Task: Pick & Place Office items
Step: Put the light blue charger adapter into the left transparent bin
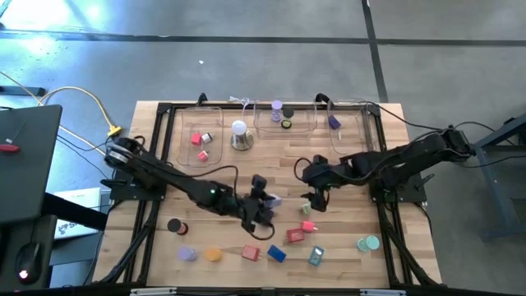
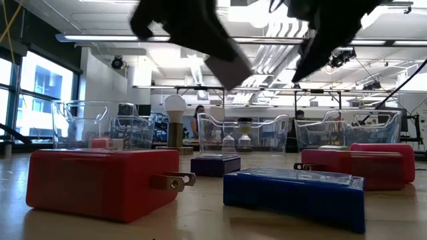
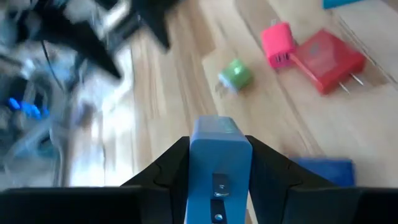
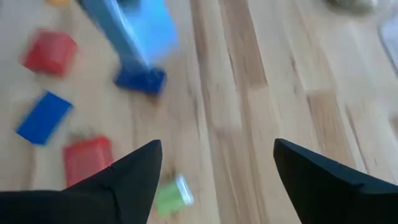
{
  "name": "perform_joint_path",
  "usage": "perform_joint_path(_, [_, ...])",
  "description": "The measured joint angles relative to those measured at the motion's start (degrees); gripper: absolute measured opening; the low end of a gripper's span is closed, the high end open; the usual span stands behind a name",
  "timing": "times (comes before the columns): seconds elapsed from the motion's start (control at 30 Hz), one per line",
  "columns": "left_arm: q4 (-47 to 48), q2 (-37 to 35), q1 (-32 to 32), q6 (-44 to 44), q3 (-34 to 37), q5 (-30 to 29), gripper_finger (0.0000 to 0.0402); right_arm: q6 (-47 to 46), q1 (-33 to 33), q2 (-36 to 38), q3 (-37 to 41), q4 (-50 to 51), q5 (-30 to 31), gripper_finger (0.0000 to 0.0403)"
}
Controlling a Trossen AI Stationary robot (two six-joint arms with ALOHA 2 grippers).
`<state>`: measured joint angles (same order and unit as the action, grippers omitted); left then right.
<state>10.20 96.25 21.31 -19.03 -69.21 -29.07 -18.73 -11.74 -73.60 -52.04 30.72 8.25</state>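
**Blue block gripped, most items still loose**

Blue rectangular plastic block [image 3: 217, 168] sits clamped in left gripper [image 1: 261, 204], above mid-table. Right gripper [image 1: 315, 200] hovers near, jaws wide, empty. Few pieces lie in clear plastic trays [image 1: 197, 125]; red plug-style block [image 1: 251, 252] and many others remain on wooden table [image 1: 156, 259].

Bare wood [image 1: 222, 160] mid-table; blocks [image 1: 296, 234] crowd the near edge.

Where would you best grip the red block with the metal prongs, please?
Grip the red block across its two long flat sides, coming straight down from above. It lies flat on the table, and its prongs stick out of one end, so keep clear of that end.
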Motion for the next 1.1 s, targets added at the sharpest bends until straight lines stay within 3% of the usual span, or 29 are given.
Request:
perform_joint_path(0.17, [13.4,-7.77,0.43,12.18,0.02,-0.8,0.0118,-2.83,-2.62,0.23,-0.14,1.94,4.06,0.0294])
perform_joint_path(0.3, [27.27,-14.31,-0.03,22.67,-0.04,-9.17,0.0118,-3.99,-4.52,0.22,-0.12,1.95,7.11,0.0294])
perform_joint_path(0.37, [32.84,-17.2,-1.7,26.63,-0.02,-11.7,0.0118,-4.11,-5.34,0.22,-0.12,1.58,6.97,0.0294])
perform_joint_path(0.57, [45.79,-22.89,-11.67,35.1,-0.03,-10.2,0.0118,-4.16,-6.66,0.2,-0.12,0.21,6.84,0.0294])
perform_joint_path(0.9, [52.74,-21.19,-36.52,36.92,0.02,5.21,0.0118,-4.14,-7.52,0.2,-0.08,-0.59,6.64,0.0294])
perform_joint_path(1.1, [52.3,-18.58,-45.93,35.65,0.02,12.94,0.0118,-4.12,-7.79,0.2,0.61,-0.89,6.6,0.0294])
